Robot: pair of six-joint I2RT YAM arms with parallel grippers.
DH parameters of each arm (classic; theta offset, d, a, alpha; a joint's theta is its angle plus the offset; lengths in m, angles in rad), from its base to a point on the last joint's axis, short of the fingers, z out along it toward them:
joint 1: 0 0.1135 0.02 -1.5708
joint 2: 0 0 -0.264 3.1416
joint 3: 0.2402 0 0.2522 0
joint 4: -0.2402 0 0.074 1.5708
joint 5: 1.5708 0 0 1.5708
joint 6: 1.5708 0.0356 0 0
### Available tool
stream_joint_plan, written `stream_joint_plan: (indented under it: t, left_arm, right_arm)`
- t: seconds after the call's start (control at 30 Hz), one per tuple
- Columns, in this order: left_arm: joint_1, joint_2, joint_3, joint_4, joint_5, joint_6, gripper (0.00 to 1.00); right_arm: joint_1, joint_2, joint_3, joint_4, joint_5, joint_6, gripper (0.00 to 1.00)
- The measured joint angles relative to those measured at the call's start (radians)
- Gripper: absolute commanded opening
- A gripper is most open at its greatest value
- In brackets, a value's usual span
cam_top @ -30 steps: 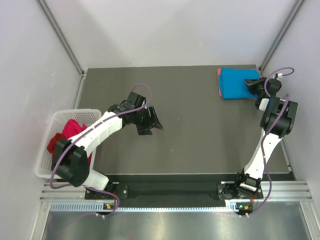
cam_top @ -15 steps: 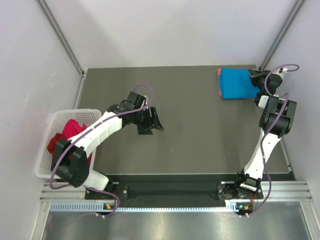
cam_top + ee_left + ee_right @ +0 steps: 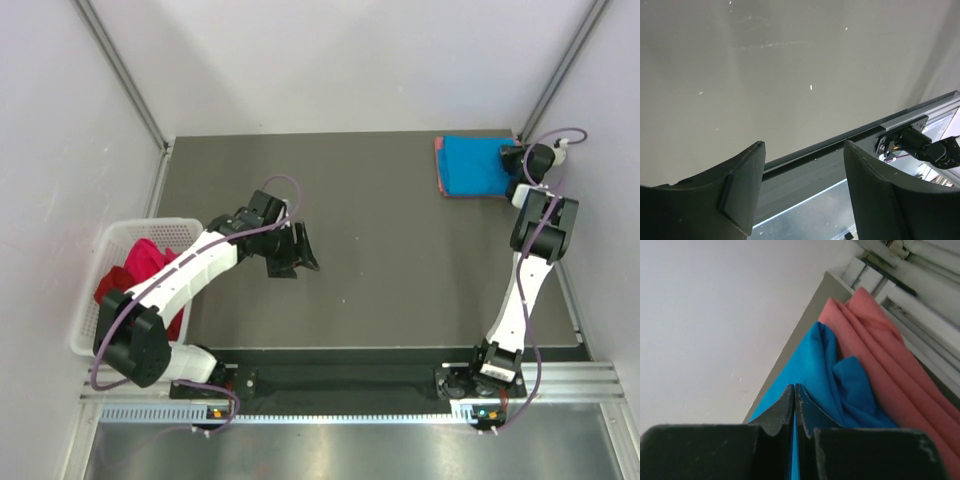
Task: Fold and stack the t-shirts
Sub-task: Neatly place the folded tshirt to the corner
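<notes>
The blue shirt [image 3: 820,370] lies folded on top of the pink shirt [image 3: 890,370] in the far right corner of the surface [image 3: 400,270], probably tucked there so the middle stays free for folding the next one. The right hand [image 3: 794,387] sits at the right edge of this stack with its two fingers pressed flat together. It seems to be pushing or tidying the pile, not lifting it, and whether a thin fold of blue is nipped between the tips cannot be made out. The left hand [image 3: 803,145] hovers over the bare middle of the surface, spread wide and holding nothing, likely ready to fetch more cloth. The reddish shirts [image 3: 135,265] wait bundled in the basket [image 3: 150,225] at the left edge. The left arm crosses over them, so their shapes and where one ends and the other begins are hard to tell.
</notes>
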Motion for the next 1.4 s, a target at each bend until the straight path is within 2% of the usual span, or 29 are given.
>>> stream_joint_plan:
  t: [0.27, 0.4, 0.5, 0.63, 0.73, 0.83, 0.97, 1.23, 1.4]
  left_arm:
    - [0.0, -0.02, -0.02, 0.001, 0.0, -0.021, 0.68]
    - [0.0, -0.045, -0.02, 0.001, 0.0, -0.038, 0.68]
    - [0.0, -0.064, -0.019, 0.002, 0.0, -0.041, 0.68]
    - [0.0, -0.067, -0.015, 0.01, 0.001, -0.042, 0.68]
    - [0.0, -0.067, -0.013, 0.015, 0.001, -0.042, 0.68]
    - [0.0, -0.068, -0.013, 0.017, 0.001, -0.042, 0.68]
    - [0.0, -0.075, -0.013, 0.015, 0.001, -0.042, 0.68]
    - [0.0, -0.143, -0.013, -0.012, -0.002, -0.04, 0.68]
    - [0.0, -0.176, -0.013, -0.035, -0.015, -0.038, 0.69]
  right_arm:
    - [-0.004, 0.017, 0.163, -0.145, 0.006, -0.086, 0.0]
    - [-0.005, -0.008, 0.156, -0.186, -0.028, -0.125, 0.0]
    - [-0.003, -0.089, 0.05, -0.206, -0.06, -0.129, 0.0]
    - [0.005, -0.266, -0.174, -0.175, -0.137, -0.11, 0.0]
    - [0.012, -0.39, -0.334, -0.088, -0.201, -0.087, 0.0]
    - [0.02, -0.447, -0.437, 0.001, -0.267, -0.051, 0.0]
    - [0.025, -0.413, -0.483, 0.074, -0.34, 0.006, 0.0]
    - [0.068, -0.188, -0.449, 0.164, -0.386, 0.096, 0.0]
    - [0.077, -0.182, -0.453, 0.221, -0.381, 0.121, 0.0]
